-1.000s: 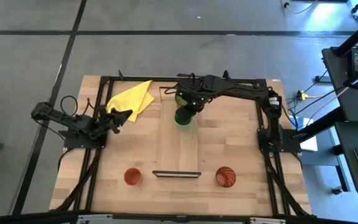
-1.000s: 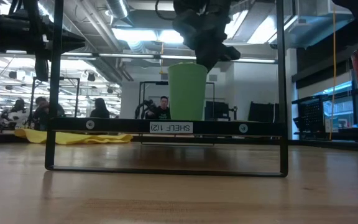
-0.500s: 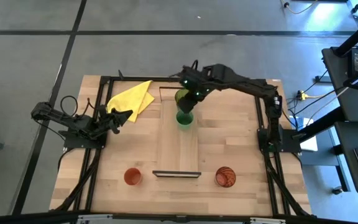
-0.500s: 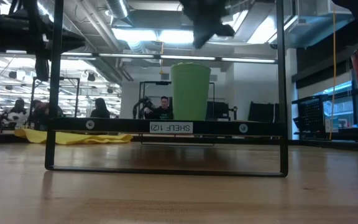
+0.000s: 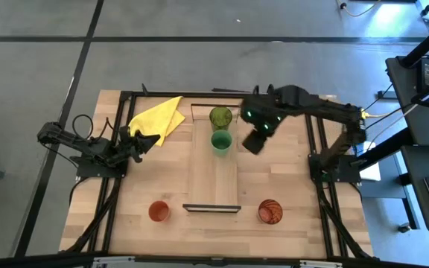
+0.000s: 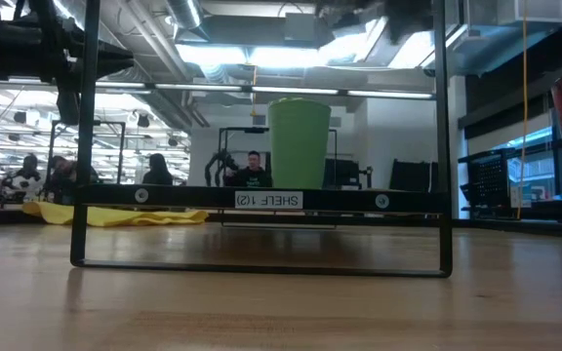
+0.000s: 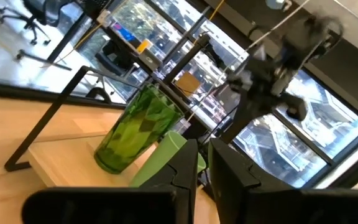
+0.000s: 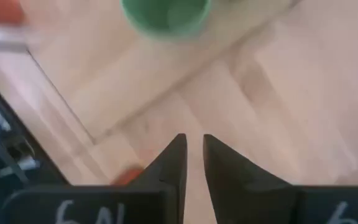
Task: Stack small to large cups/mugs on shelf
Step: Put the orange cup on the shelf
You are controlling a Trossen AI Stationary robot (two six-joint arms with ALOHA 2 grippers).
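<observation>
The shelf [image 5: 214, 175] is a long light-wood plank in the middle of the table. On its far part the tall olive-green cup [image 5: 220, 117] and the bright green cup [image 5: 221, 141] stand upright side by side, rims up; they also show in the left wrist view [image 7: 138, 127] [image 7: 163, 155]. The orange-red cup [image 5: 159, 211] and the red-brown ribbed cup [image 5: 270, 212] stand on the tabletop near the front edge. My right gripper [image 5: 254, 144] hangs right of the bright green cup, empty, fingers a narrow gap apart [image 8: 194, 146]. My left gripper [image 5: 153, 138] waits at the left, shut.
A yellow cloth [image 5: 159, 116] lies at the far left of the table. The black table frame [image 5: 315, 149] runs along both sides. The shelf's dark bracket [image 6: 261, 199] crosses the low view, with the bright green cup [image 6: 299, 144] above it. People show in the room behind.
My right gripper has risen from the bright green cup and swung toward the table's right edge, uncovering the olive-green cup. The bright green cup stays upright on the shelf, standing beside the olive-green cup.
</observation>
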